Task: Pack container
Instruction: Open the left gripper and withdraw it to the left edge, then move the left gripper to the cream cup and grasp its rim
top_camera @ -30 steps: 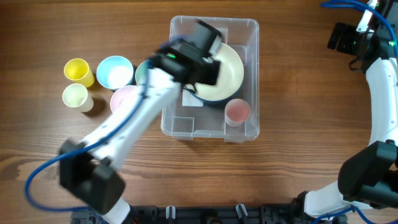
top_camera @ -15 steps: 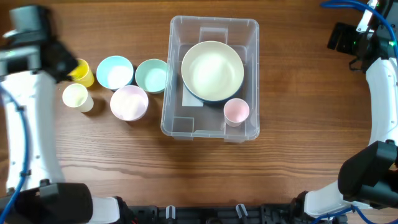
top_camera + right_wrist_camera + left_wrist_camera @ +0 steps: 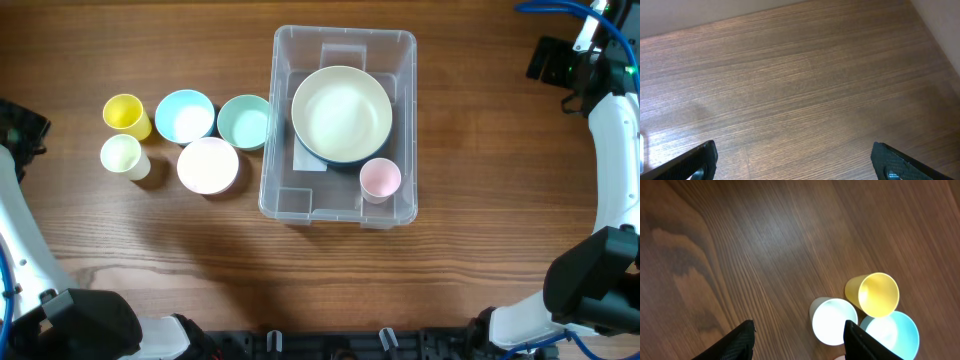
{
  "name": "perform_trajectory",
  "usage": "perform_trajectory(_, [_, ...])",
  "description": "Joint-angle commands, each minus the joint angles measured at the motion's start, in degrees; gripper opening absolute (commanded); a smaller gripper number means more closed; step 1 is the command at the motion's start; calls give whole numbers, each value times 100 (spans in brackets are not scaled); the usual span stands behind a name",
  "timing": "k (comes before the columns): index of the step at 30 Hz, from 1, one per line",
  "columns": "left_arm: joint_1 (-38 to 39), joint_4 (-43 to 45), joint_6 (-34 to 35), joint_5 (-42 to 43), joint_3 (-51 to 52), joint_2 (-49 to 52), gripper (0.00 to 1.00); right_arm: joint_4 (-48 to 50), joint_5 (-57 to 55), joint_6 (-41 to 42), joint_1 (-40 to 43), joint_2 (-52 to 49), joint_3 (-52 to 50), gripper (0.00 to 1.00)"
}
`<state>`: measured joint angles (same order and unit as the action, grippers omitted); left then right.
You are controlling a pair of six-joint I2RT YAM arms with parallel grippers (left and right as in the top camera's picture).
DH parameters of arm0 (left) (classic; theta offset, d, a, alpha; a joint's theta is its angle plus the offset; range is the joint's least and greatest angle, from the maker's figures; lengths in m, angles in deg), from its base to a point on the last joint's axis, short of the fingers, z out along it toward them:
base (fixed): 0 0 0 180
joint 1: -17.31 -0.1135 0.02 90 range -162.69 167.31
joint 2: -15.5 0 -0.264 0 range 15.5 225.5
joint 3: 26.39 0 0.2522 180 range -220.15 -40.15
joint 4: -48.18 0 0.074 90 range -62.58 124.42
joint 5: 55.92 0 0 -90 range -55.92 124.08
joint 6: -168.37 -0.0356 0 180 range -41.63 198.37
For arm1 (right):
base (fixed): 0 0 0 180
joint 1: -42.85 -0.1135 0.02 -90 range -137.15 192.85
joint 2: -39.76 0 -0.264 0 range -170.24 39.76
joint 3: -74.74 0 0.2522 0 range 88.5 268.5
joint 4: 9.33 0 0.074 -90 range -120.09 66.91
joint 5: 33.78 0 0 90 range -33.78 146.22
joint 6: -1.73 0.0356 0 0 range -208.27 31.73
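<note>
— While you've got a clear view, what's the bench like?

— Brown wood table [image 3: 480,270], grain running side to side, a soft glare on it. There's little of the room to see: a black rail [image 3: 330,345] along the near edge and a blue cable [image 3: 560,8] looping over the far right corner.

— And the container?

— The container [image 3: 400,45] sits in the middle of the table, clear plastic, its long side running away from the rail. A big cream bowl [image 3: 340,113] fills its far half. A small pink cup [image 3: 380,178] stands upright just beside that bowl, toward the near right corner. A white label [image 3: 306,160] shows on the floor at the bowl's left edge.

— Anything outside it?

— To its left, a mint bowl [image 3: 245,121] just beside the wall, then a light blue bowl [image 3: 184,115], a pale pink bowl [image 3: 208,165], a yellow cup [image 3: 124,113] and a pale cup [image 3: 122,154], all upright.

— Where are the grippers?

— The left gripper [image 3: 799,326] hangs out at the table's left side, beyond the cups and well apart from the container. Its fingers stand apart with nothing between them, and the pale cup and the yellow cup are beneath it. The right gripper [image 3: 794,146] is up by the far right corner, also well apart from the container, spread wide over bare wood and empty.
</note>
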<state>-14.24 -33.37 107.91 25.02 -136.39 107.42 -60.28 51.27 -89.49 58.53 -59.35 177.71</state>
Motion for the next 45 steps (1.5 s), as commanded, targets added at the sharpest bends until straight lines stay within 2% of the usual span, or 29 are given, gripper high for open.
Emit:
perform_trajectory(1, [15, -44, 92, 114, 280, 4, 59, 13, 13, -15, -35, -7, -61, 100])
perform_trajectory(14, [15, 2, 94, 192, 1451, 4, 64, 13, 13, -17, -35, -7, -61, 100])
perform_trajectory(18, [15, 584, 90, 531, 2135, 4, 63, 11, 13, -13, -35, -7, -61, 100])
perform_trajectory(19, [15, 802, 44, 647, 2297, 4, 60, 13, 13, -15, -35, -7, -61, 100])
perform_trajectory(23, [15, 1759, -597, 1563, 2767, 4, 57, 13, 13, -13, -33, -7, -61, 100])
perform_trajectory(25, [22, 2048, -710, 1805, 2868, 4, 57, 13, 13, -15, -35, -7, -61, 100])
perform_trajectory(34, [22, 2590, -979, 1801, 2885, 44, 58, 13, 13, -15, -35, -7, -61, 100])
perform_trajectory(45, [216, 2682, -962, 1803, 2885, 723, 58, 13, 11, -15, -35, -7, -61, 100])
